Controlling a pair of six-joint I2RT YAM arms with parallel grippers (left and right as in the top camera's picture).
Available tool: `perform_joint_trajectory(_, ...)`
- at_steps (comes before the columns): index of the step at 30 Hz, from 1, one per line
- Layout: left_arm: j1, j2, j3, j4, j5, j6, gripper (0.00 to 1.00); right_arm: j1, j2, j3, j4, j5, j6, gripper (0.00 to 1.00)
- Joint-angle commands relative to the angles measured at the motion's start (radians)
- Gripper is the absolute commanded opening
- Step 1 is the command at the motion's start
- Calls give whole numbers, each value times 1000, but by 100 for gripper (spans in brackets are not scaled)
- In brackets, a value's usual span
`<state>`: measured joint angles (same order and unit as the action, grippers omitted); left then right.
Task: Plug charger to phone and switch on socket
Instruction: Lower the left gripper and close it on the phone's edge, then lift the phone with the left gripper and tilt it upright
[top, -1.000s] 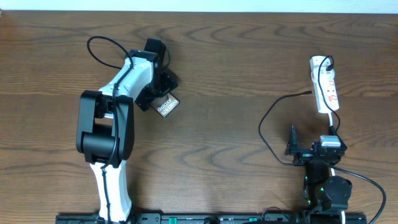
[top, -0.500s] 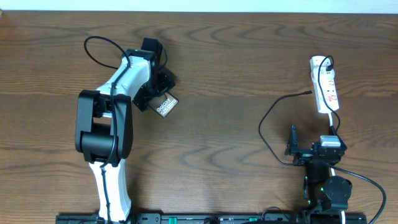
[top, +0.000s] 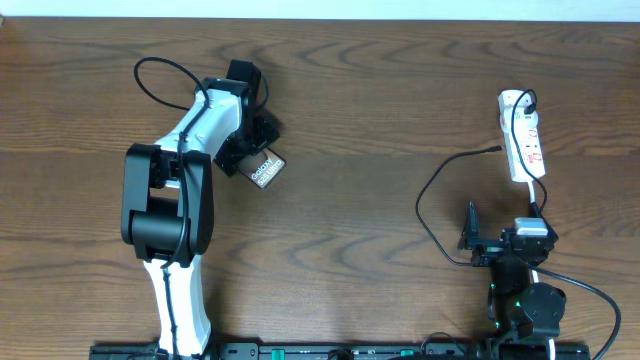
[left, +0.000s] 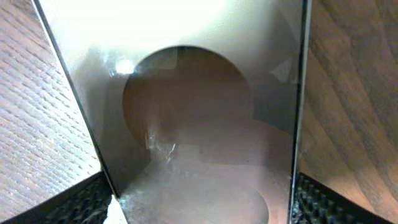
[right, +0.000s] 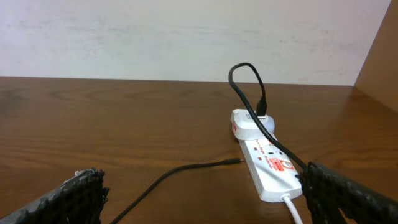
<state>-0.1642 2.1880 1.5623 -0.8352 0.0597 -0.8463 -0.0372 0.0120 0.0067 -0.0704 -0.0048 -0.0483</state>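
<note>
The phone (top: 266, 170) shows its "Galaxy" end under my left arm at the table's back left. In the left wrist view its glossy grey-brown face (left: 186, 93) fills the frame. My left gripper (top: 252, 148) (left: 199, 208) is closing around the phone's two long edges. The white socket strip (top: 523, 150) (right: 267, 168) lies at the back right. The charger's black plug (top: 526, 99) (right: 261, 107) sits in its far end. The thin cable loops left (top: 420, 208), and its connector tip (top: 499, 149) (right: 236, 162) lies loose beside the strip. My right gripper (top: 505, 228) (right: 202, 199) is open and empty, near the strip.
The strip's white lead (right: 292, 208) runs back toward my right arm's base (top: 525, 310). A thicker black robot cable (top: 165, 75) loops behind the left arm. The wooden table (top: 360, 120) ends at a pale wall (right: 186, 37).
My left arm shifted slightly to the left with its gripper open around the phone, then held still. The right arm, cable and strip have not moved.
</note>
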Motion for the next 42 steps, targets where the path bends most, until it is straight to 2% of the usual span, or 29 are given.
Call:
perform_joint_trajectory(1,16,197,-87,27,4,-9,82,-2,-5,-1,-4,-6,-5,99)
perform_joint_trajectory(6,16,197,-87,0,5,-8,77,-2,-5,-1,-4,-6,-5,99)
perform_joint_trajectory(10,15,197,-87,-40,12,13,77,-2,-5,-1,-4,-6,-5,99)
perform_joint_trajectory(13,10,197,-87,-66,20,69,76,-2,-5,-1,-4,-6,-5,99)
perform_joint_trajectory(16,-3,197,-87,-66,89,213,76,-2,-5,-1,-4,-6,-5,99)
perform_joint_trajectory(20,-24,197,-87,-80,97,314,76,-2,-5,-1,-4,-6,-5,99)
perform_joint_trajectory(24,-37,197,-87,-61,79,314,78,-2,-5,-1,-4,-6,-5,99)
perform_joint_trajectory(25,-36,197,-87,-55,79,314,84,-2,-5,-1,-4,-6,-5,99)
perform_joint_trajectory(31,-37,197,-87,11,79,311,99,-2,-5,-1,-4,-6,-5,99)
perform_joint_trajectory(36,-36,197,-87,42,66,267,98,-2,-5,-1,-4,-6,-5,99)
perform_joint_trajectory(39,-36,197,-89,41,2,207,98,-2,-5,-2,-4,-6,-5,99)
perform_joint_trajectory(42,-36,197,-93,45,-1,205,98,-2,-5,-1,-4,-6,-5,99)
